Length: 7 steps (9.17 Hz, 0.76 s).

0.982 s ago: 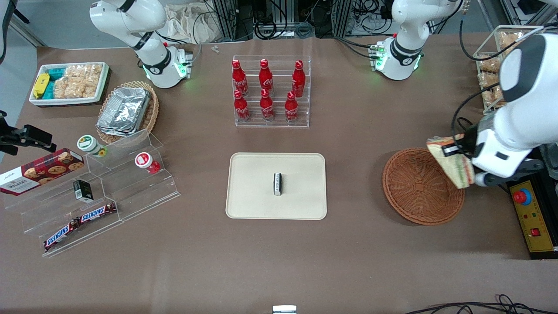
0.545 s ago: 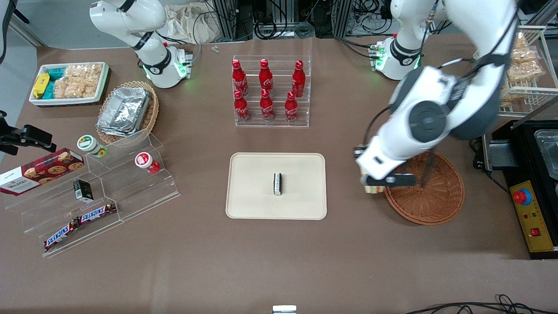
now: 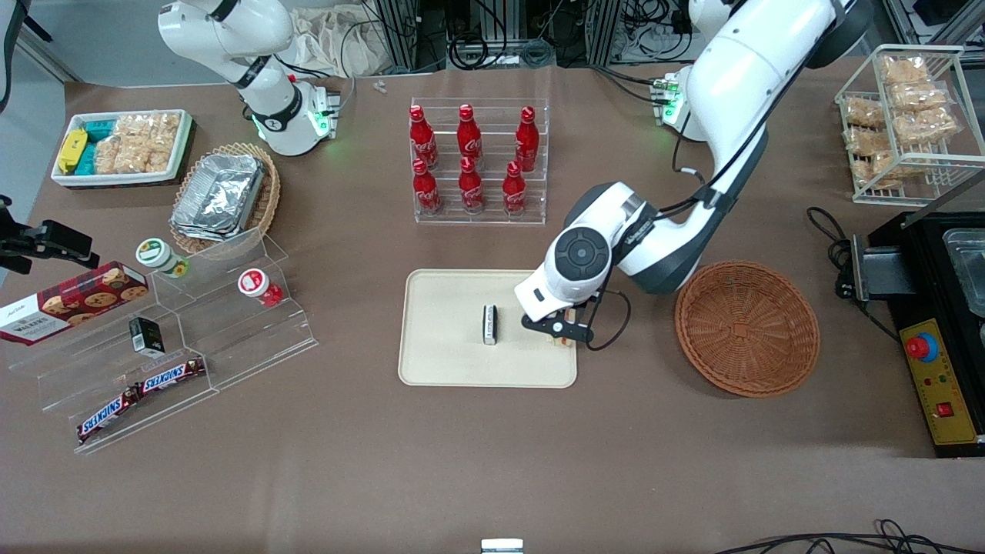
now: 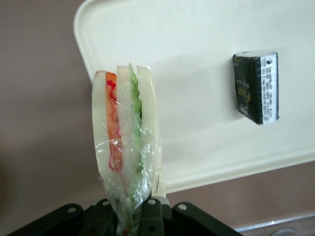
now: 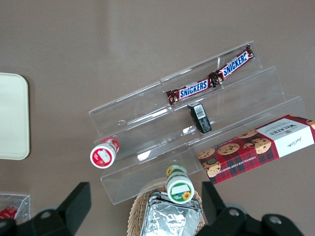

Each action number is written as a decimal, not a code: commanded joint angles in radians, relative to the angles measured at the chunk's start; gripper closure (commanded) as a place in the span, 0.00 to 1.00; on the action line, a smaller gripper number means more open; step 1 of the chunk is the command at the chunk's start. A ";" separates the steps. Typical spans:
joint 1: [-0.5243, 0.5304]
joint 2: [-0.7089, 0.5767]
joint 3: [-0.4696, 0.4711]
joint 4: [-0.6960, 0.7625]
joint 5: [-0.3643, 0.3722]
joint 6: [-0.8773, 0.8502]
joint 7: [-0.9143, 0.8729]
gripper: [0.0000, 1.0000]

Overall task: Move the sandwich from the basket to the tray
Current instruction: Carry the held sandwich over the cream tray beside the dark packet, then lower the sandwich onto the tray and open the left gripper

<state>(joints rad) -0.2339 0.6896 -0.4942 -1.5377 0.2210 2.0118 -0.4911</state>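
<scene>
Pinched upright in the black two-finger hand (image 4: 132, 216): the plastic-wrapped triangular wedge sandwich (image 4: 127, 162) (layers edge-on), hanging over the flat cream-beige rectangular tray's (image 3: 446, 338) edge nearest the reddish-brown woven wicker basket (image 3: 746, 328).

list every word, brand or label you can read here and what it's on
"SNICKERS": two bars on the clear stand.
"WALKERS": red cookie box.
"Coca-Cola": red bottles, script only partly legible.
Black packet on the tray: print too blurred.
Sandwich, held over the tray by the gripper: no text.
</scene>
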 commanded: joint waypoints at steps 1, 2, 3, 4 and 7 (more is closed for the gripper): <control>-0.018 0.071 0.008 0.025 0.026 0.047 -0.003 1.00; -0.024 0.080 0.012 0.025 0.024 0.048 -0.003 0.93; -0.034 0.085 0.025 0.025 0.024 0.048 -0.004 0.72; -0.048 0.085 0.040 0.025 0.024 0.048 -0.026 0.13; -0.056 0.030 0.052 0.037 0.023 -0.046 -0.089 0.00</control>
<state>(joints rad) -0.2700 0.7670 -0.4611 -1.5176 0.2325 2.0349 -0.5489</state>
